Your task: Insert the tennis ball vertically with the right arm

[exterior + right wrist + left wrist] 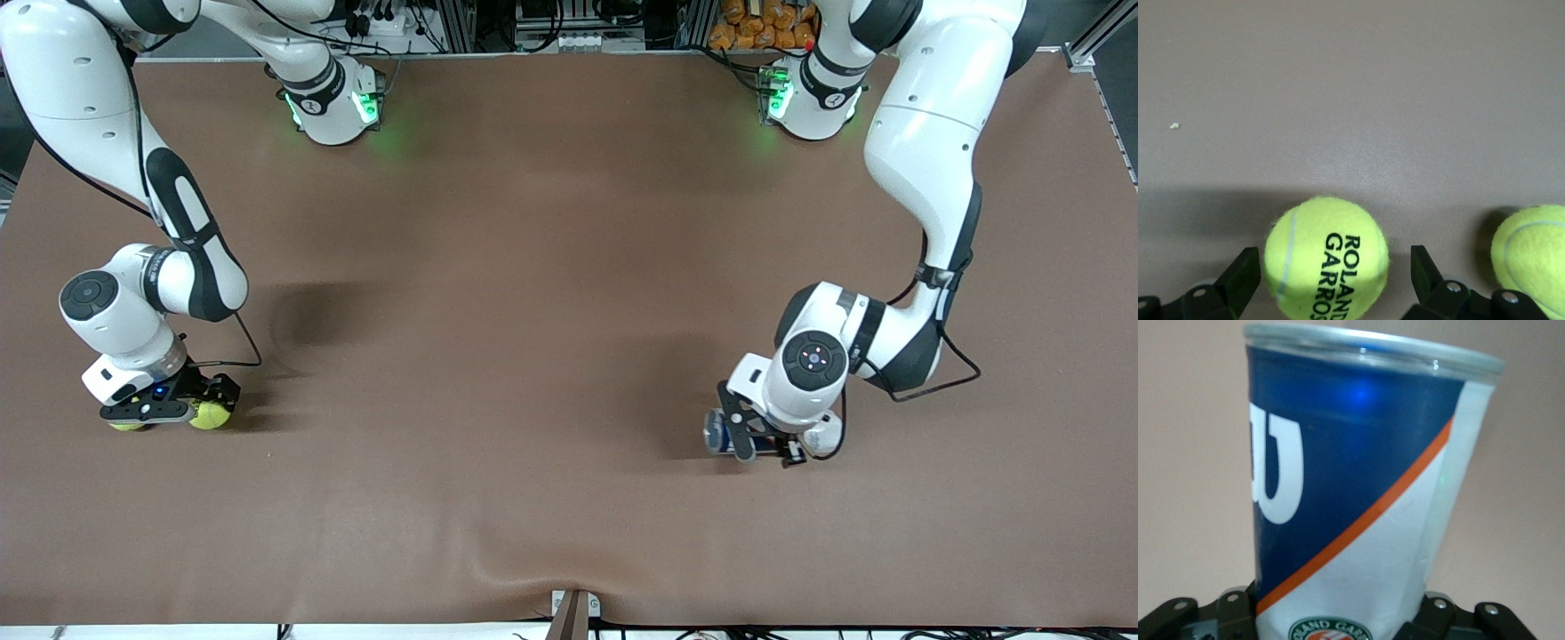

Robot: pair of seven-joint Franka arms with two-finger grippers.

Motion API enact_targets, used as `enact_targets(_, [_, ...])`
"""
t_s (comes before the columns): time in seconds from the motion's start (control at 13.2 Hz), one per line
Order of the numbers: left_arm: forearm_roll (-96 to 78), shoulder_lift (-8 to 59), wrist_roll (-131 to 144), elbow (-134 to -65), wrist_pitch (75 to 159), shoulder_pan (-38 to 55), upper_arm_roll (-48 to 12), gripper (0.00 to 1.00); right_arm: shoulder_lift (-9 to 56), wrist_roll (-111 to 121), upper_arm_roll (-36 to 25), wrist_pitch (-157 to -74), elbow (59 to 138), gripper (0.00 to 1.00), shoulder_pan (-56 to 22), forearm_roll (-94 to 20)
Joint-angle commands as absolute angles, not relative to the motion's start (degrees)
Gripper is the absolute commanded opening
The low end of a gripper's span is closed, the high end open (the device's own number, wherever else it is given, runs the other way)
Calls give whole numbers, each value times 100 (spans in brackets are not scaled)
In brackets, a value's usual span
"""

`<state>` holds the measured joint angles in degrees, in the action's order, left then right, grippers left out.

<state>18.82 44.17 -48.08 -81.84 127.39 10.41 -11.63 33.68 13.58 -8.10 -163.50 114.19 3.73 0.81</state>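
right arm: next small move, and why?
Probably close the right gripper on the tennis ball. Its open fingers already flank that ball on the table, with gaps on both sides; a second ball lies beside it, outside the fingers. The left gripper is shut on the ball can.

Blue-and-white ball can (1358, 493) with orange stripe, clamped in left tool (1338, 620).

Brown table mat (551, 267), cluttered equipment rack (533, 22) along its edge
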Motion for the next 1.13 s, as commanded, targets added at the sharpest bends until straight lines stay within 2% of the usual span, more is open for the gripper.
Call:
enact_targets(0.0, [1023,4351,-4887,-8139,12691,1011,-1230,72,3577,1371,-721,-16488,11206,100,466,35])
enact_targets(0.3, [-304,4351,-4887,-8139,12753,958,-1695,72,3656,1371,-721,-16497,11127,100,466,26])
enact_targets(0.53, [-983,4359,-4878,-8139,13217,958,-2090,71,3691,1371,-668,-16497,11136,100,466,-132])
enact_targets(0.61, [-1150,4368,-4878,-8139,13436,967,-2222,72,3691,1371,-642,-16497,11136,88,466,-149])
enact_targets(0.68, [-1325,4377,-4878,-8130,13656,975,-2363,72,3683,1380,-642,-16488,11136,54,466,-158])
enact_targets(0.76, [-1414,4386,-4878,-8139,13893,984,-2469,72,3683,1380,-633,-16488,11136,41,466,-158])
enact_targets(0.83, [-1502,4403,-4878,-8147,14130,984,-2618,72,3657,1389,-624,-16488,11144,39,466,-158])
enact_targets(0.98, [-1852,4430,-4878,-8147,14561,1037,-2820,72,3482,1424,-580,-16436,11188,24,448,-150])
enact_targets(1.06, [-2055,4438,-4878,-8156,14772,1107,-2865,72,3289,1433,-571,-16409,11293,20,422,-149])
